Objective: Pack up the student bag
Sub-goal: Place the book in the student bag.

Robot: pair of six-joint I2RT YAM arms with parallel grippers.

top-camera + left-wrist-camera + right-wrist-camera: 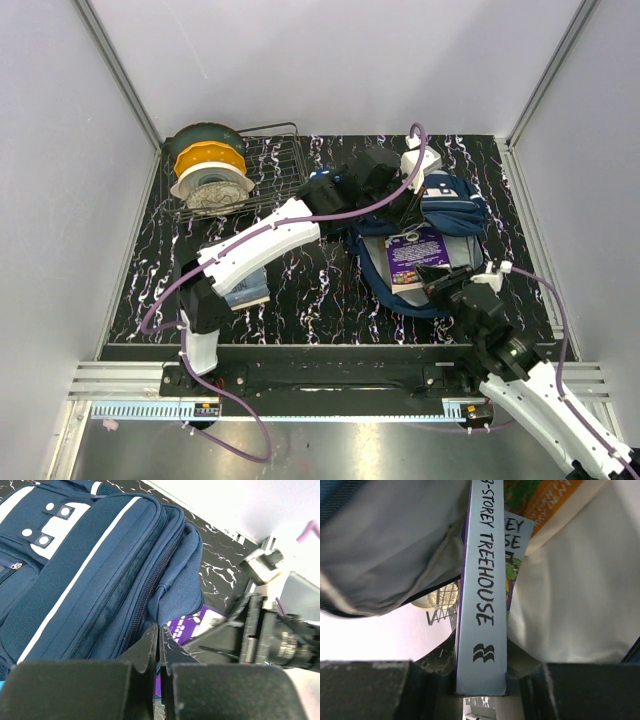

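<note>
The student bag (pixel 458 208), navy with white stripes (pixel 75 575), lies at the back right of the table with its mouth toward me. My left gripper (pixel 160 628) is shut on a fold of the bag's blue fabric at the edge of the opening (pixel 404 203). A purple book (pixel 415 252) with "STOREY TREEHOUSE" on its pale spine (pixel 482 605) sits partly inside the mouth. My right gripper (pixel 481 646) is shut on the book's near end (pixel 441 277). The bag's grey lining (pixel 390 545) hangs to the left of the book. Further book covers (pixel 545 500) show deeper inside.
A wire rack (pixel 270 165) at the back left holds stacked dishes. A pale blue book (pixel 246 290) lies under my left arm. A small dark blue item (pixel 320 186) shows beside the left wrist. White walls close off three sides of the table.
</note>
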